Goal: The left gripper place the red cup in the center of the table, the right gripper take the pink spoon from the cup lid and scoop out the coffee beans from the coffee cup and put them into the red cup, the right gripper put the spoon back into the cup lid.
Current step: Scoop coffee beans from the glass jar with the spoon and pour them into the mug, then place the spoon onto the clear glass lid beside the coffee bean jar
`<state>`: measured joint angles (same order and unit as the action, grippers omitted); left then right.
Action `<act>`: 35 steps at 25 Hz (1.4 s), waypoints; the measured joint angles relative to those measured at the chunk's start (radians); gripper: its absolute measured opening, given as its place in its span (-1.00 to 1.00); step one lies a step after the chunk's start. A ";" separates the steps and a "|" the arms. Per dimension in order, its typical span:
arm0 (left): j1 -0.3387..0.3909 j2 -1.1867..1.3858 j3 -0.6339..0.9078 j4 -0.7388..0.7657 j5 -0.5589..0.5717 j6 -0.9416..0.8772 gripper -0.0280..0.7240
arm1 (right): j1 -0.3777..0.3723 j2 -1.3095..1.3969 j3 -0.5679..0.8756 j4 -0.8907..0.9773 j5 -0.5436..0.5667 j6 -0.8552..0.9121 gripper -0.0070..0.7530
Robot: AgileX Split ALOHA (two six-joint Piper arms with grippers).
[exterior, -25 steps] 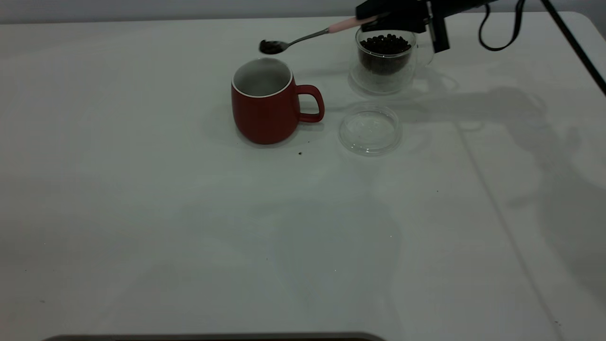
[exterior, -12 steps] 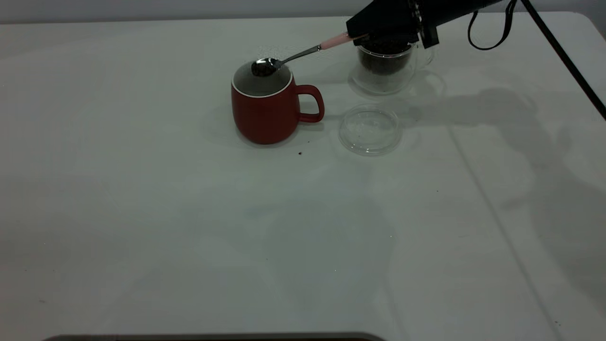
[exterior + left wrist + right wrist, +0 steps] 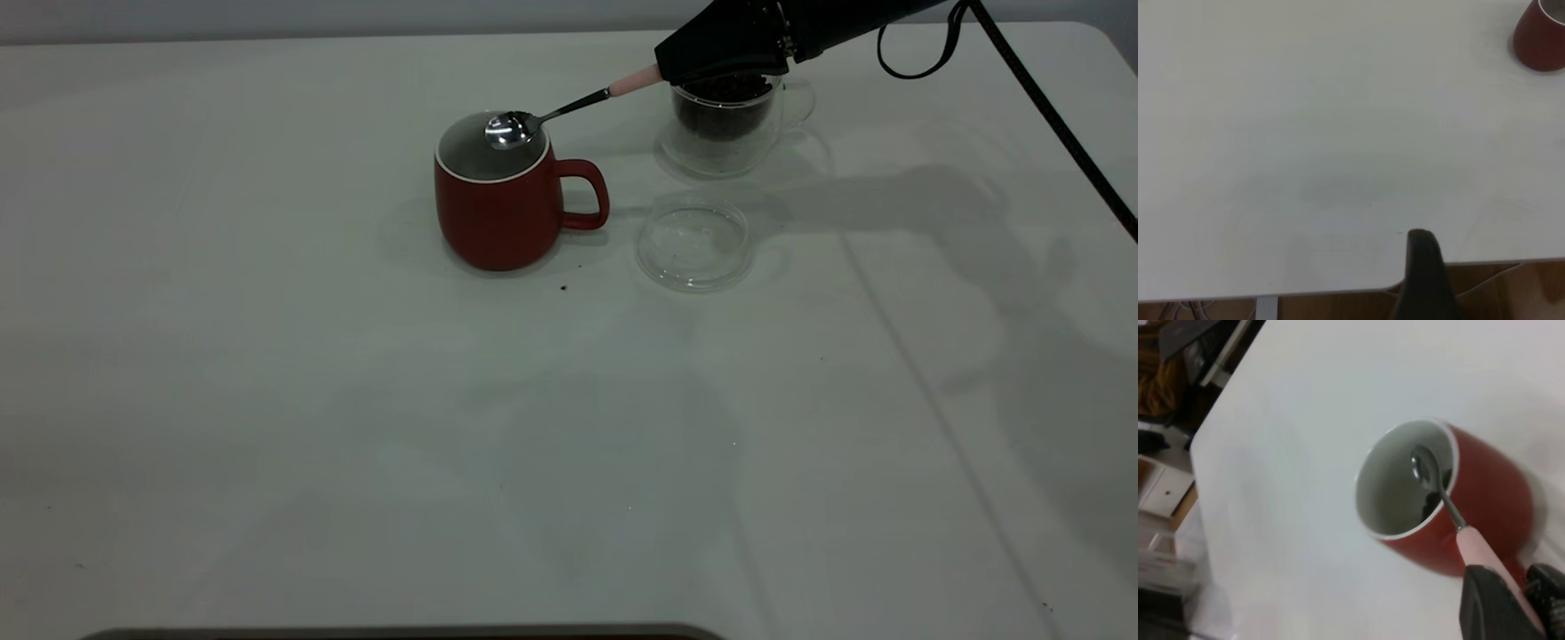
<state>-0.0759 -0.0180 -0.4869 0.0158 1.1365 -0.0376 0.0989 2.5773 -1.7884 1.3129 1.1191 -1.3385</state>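
Exterior view: my right gripper (image 3: 711,55) clamps the pink spoon (image 3: 556,113) by its handle, bowl over the red cup (image 3: 498,197) at table centre. Coffee cup (image 3: 725,120) stands right of it, cup lid (image 3: 694,242) nearer. Left gripper (image 3: 1423,277): open.

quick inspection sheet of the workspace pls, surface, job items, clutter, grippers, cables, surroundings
surface: white table, a few dark specks near the red cup.
job's things: red cup upright mid-table, beans inside per right wrist view; pink spoon with bowl over the cup mouth, looking emptied; coffee cup holding beans; cup lid lying apart, nothing in it.
clutter: nothing seen.
grippers: right gripper shut on the spoon handle, above the coffee cup; left gripper at the table edge, away from the work.
cables: black cable trailing from the right arm.
surroundings: dim furniture beyond the table in right wrist view.
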 joint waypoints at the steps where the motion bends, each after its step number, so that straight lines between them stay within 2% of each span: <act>1: 0.000 0.000 0.000 0.000 0.000 0.000 0.64 | 0.000 -0.011 0.000 -0.018 0.013 0.023 -0.69; 7: 0.000 0.000 0.000 0.000 0.000 0.000 0.64 | -0.004 -0.110 0.006 -0.116 0.048 0.223 -0.69; 9: 0.000 0.000 0.000 0.000 0.000 0.000 0.64 | -0.017 -0.156 0.057 -0.105 0.049 0.263 -0.69; 16: 0.000 0.000 0.000 0.000 0.000 -0.001 0.64 | -0.094 -0.292 0.470 0.145 0.012 0.160 -0.69; 23: 0.000 0.000 0.000 0.000 0.000 -0.001 0.64 | -0.202 -0.287 0.733 0.328 -0.020 0.069 -0.69; 27: 0.000 0.000 0.000 0.000 0.000 -0.001 0.64 | -0.246 -0.228 0.779 0.386 -0.023 0.057 -0.69; 35: 0.000 0.000 0.000 0.000 0.000 -0.001 0.64 | -0.254 -0.084 0.775 0.476 -0.066 0.027 -0.69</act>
<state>-0.0759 -0.0180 -0.4869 0.0158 1.1365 -0.0386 -0.1554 2.4929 -1.0134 1.7892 1.0530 -1.3115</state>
